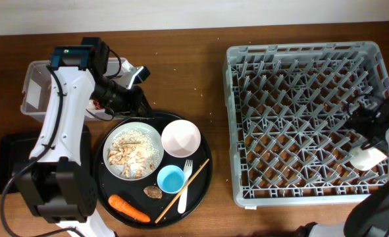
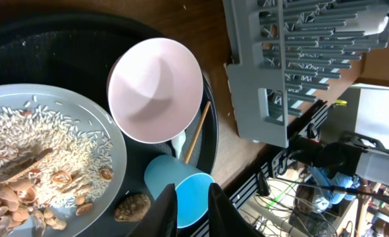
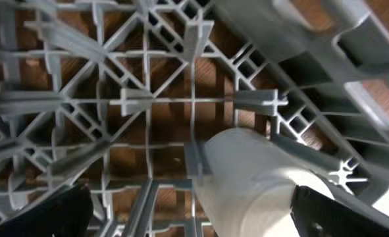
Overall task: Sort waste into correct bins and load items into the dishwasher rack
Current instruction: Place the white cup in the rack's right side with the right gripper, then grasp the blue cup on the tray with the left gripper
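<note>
The grey dishwasher rack (image 1: 299, 59) fills the right side. My right gripper (image 1: 368, 141) is open inside it, its fingers (image 3: 201, 214) wide apart around the small white cup (image 3: 260, 178), which lies on the pegs (image 1: 367, 158). On the round black tray are the plate (image 1: 155, 131) with rice and scraps (image 2: 23, 151), the pink bowl (image 1: 181, 137), the blue cup (image 1: 171, 179), the white fork (image 1: 184, 191), the carrot (image 1: 128, 208) and the brown lump (image 1: 153, 191). My left gripper (image 1: 145, 108) hovers over the tray's far-left rim, fingers (image 2: 189, 214) nearly together and empty.
The clear tub (image 1: 31, 85) stands at the far left, and the flat black tray (image 1: 6, 161) lies in front of it, partly under my left arm. A red scrap (image 1: 97, 103) shows beside the arm. A wooden chopstick (image 1: 181, 192) lies on the round tray (image 1: 204, 178).
</note>
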Motion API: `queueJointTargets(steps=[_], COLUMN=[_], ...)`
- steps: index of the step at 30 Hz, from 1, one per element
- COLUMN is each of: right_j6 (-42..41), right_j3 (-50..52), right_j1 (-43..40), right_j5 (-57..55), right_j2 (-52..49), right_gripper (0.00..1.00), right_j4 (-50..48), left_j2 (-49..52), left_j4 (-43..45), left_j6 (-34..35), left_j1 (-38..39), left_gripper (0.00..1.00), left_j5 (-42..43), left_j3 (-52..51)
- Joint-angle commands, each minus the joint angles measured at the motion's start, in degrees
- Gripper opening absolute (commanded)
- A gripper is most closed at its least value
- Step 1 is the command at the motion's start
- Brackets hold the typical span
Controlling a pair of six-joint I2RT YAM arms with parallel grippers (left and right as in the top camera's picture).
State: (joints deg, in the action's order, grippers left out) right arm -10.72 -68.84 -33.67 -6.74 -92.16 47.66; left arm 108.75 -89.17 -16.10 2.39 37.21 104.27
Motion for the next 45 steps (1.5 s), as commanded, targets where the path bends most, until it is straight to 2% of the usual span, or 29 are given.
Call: queueJointTargets(steps=[1, 4, 7, 9, 10, 12, 14, 16, 18, 20, 22, 24, 25, 26, 28, 29, 31, 33, 37, 38, 43, 44, 45], right_j6=[-2.27, -2.08, 4.02, 11.26, 12.74, 16.55, 16.94, 14.49, 10.71, 7.61, 5.18, 3.69, 3.10, 3.08, 3.10, 3.15, 3.08, -0.70, -0.26, -0.26, -0.26, -0.26, -0.26], right_j3=[0.15, -3.30, -7.04, -7.04, -7.04, -7.04, -7.04, -7.02, -6.95, -6.19, -4.26, -1.84, 0.68, 4.31, 8.22, 9.77, 10.80, 11.06, 11.06, 11.06, 11.10, 11.10, 11.10], right_j1=[-0.15, -0.11, -0.11, 0.74, 1.84, 6.97, 11.76, 16.35, 20.13, 22.03, 22.47, 22.47, 22.47, 22.47, 22.45, 22.45, 22.45, 22.47, 22.47, 22.47, 22.47, 22.47, 22.47], right_j5=[2.36, 7.93, 21.99, 37.13, 38.25, 37.68, 34.71, 28.61, 21.42, 17.94, 16.11, 15.91, 15.91, 15.96, 18.64, 23.63, 23.47, 16.48, 16.55, 16.55, 16.55, 16.55, 16.55], right_j2=[-1.62, 2.01, 9.20, 15.52, 16.98, 20.04, 21.88, 23.02, 23.71, 25.64, 30.42, 34.29, 37.31, 40.15, 41.00, 40.44, 39.12, 36.28, 31.34, 30.71, 30.67, 30.67, 30.67], right_gripper=[0.98, 0.98, 0.99, 0.98, 0.98, 0.99, 0.98, 0.98, 0.98, 0.98, 0.98, 0.98, 0.99, 0.98, 0.98, 0.99, 0.98, 0.99, 0.98, 0.98, 0.98, 0.98, 0.98], right_j4=[0.07, 3.54, 9.81, 15.54, 18.88, 26.43, 29.57, 31.91, 35.30, 35.65, 34.05, 32.35, 30.80, 28.76, 26.18, 25.46, 25.46, 25.35, 25.92, 25.81, 25.97, 26.01, 26.01], left_j2=[-0.79, -0.79, -0.79, -0.79, -0.79, -0.79, -0.79, -0.94, -3.13, -8.09, -17.92, -24.70, -29.70, -34.58, -37.11, -36.72, -35.28, -32.26, -28.28, -26.60, -22.82, -21.79, -21.42], left_j4=[-0.33, -0.24, -0.28, -0.28, -0.28, -1.66, -4.63, -7.39, -7.34, -5.35, 1.03, 6.47, 10.75, 15.15, 19.43, 22.29, 24.74, 25.68, 27.30, 28.04, 28.26, 28.30, 28.30], left_j6=[-0.24, -0.24, -0.22, -0.24, -0.22, 1.73, 7.96, 16.70, 20.48, 23.80, 28.55, 29.75, 30.10, 30.86, 31.06, 31.06, 31.04, 31.04, 30.95, 30.34, 30.21, 30.21, 30.21], left_j1=[-0.15, -0.15, -0.15, -0.04, 0.28, 2.05, 4.24, 6.58, 9.42, 11.67, 13.62, 13.79, 13.81, 13.79, 13.81, 13.81, 13.81, 13.86, 13.86, 13.94, 16.55, 17.64, 18.18], left_gripper=[0.16, 0.16, 0.16, 0.17, 0.17, 0.17, 0.17, 0.17, 0.17, 0.17, 0.17, 0.21, 0.30, 0.45, 0.48, 0.49, 0.50, 0.50, 0.50, 0.49, 0.49, 0.48, 0.39], left_j5=[-0.20, -0.22, -1.66, -1.68, -1.68, -4.46, -14.64, -25.49, -28.11, -30.05, -34.27, -34.18, -33.75, -33.33, -32.00, -29.73, -26.25, -25.51, -24.83, -21.86, -20.83, -20.24, -20.28], left_j3=[0.61, 0.61, 0.61, 0.61, 0.61, 0.59, 0.35, 0.33, -1.33, -6.01, -16.31, -23.43, -28.72, -34.38, -39.63, -42.88, -46.01, -47.15, -47.15, -47.15, -47.15, -47.15, -47.15])
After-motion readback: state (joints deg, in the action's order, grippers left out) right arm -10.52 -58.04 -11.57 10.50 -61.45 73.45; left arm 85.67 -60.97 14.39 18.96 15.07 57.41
